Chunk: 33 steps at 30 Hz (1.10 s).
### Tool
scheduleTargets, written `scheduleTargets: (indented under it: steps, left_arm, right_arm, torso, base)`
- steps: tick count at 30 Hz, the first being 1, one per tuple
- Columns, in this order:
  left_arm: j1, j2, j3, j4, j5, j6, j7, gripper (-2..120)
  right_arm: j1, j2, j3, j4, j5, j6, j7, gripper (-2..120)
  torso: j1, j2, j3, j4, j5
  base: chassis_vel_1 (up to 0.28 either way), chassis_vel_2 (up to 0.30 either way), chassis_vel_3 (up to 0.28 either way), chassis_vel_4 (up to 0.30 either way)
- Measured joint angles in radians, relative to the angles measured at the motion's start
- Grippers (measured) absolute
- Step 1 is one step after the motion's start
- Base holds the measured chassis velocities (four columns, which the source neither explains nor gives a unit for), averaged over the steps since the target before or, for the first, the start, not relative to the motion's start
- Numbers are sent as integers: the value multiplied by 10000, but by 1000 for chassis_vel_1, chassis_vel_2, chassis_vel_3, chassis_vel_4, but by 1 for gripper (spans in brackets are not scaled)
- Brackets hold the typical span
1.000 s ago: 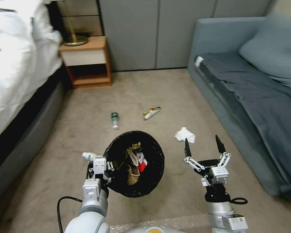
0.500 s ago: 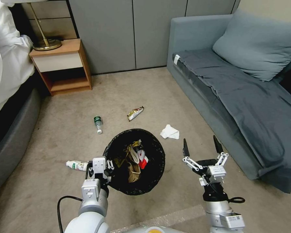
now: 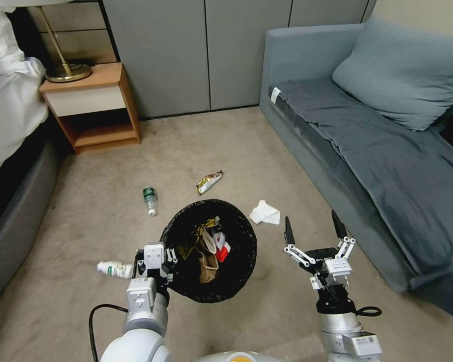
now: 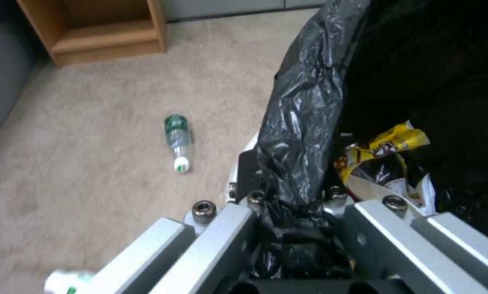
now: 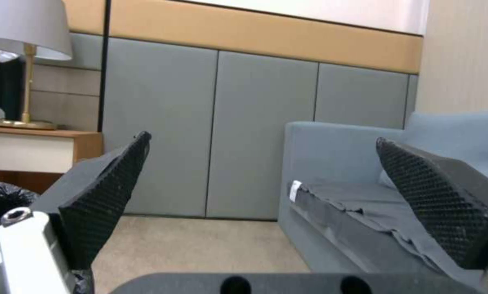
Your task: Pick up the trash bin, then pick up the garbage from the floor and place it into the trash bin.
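While left pincer (image 3: 162, 262) clamps its rim, trash bin (image 3: 241, 274) holds wrappers (image 3: 212, 247); right pincer (image 3: 312, 226) gapes.

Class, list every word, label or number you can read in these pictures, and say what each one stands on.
"GALBOT": on the body of the right tool, just legible.
Label on the plastic bottle: too small to read.
Print on the yellow snack wrapper in the trash bin: too blurred to read.
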Motion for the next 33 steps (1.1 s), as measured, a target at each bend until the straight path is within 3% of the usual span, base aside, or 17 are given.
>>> scheduleTargets:
  steps: [14,27,31,33]
  left_arm:
    - [-3,-8,-5,-6,-25,-2,-119,0]
    - [4,-28,3,-35,-9,36,-113,0]
    - [-21,-2,-46,-89,-19,74,-108,0]
    - [-17,13,-91,-160,-56,110,-105,0]
  right_arm:
    - [14,19,46,-117,6,376,-430,100]
    - [249,-138,308,-338,3,546,-768,100]
    - [546,-502,439,-534,-44,-93,-986,100]
    - [999,-1028,266,-1005,477,-1212,-1396,100]
  torso:
    - [2,-2,3,0,-7]
    - [0,-1,-2,0,-1]
    - [1,-1,-1,0,-1]
    - [0,-1,-1,1,-1]
  base:
    - [-264,252,240,-250]
    - [-4,-2,-10,-4]
    - [0,0,0,0]
    - [0,0,0,0]
